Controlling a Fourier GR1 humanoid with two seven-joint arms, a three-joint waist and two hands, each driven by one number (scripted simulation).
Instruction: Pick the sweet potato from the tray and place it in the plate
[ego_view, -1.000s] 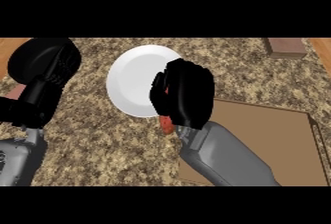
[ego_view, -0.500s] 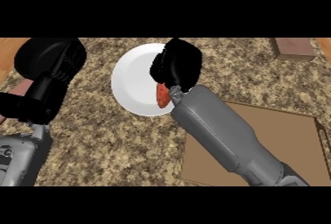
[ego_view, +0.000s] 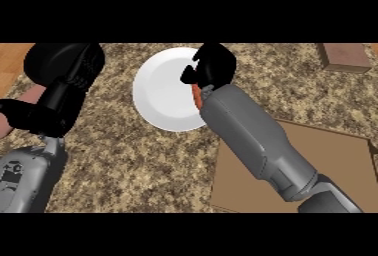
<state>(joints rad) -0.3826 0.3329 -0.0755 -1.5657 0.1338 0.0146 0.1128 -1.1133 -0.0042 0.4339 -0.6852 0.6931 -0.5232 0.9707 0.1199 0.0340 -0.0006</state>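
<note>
A white plate (ego_view: 164, 95) lies on the speckled counter at the upper middle of the head view. My right hand (ego_view: 210, 66) hovers over the plate's right rim, fingers opening to let go of the reddish-orange sweet potato (ego_view: 196, 95). Only a thin strip of the potato shows under the wrist, over the plate's right part. The brown tray (ego_view: 332, 165) sits at the lower right, partly covered by my right forearm. My left hand (ego_view: 65, 62) is at the upper left, fingers curled with nothing in them.
A brown wooden block (ego_view: 344, 56) lies at the upper right corner. A strip of light wood (ego_view: 15, 60) borders the counter at the far left.
My right hand has carried the sweet potato up and left from the tray's edge to above the plate. The left hand has shifted slightly.
</note>
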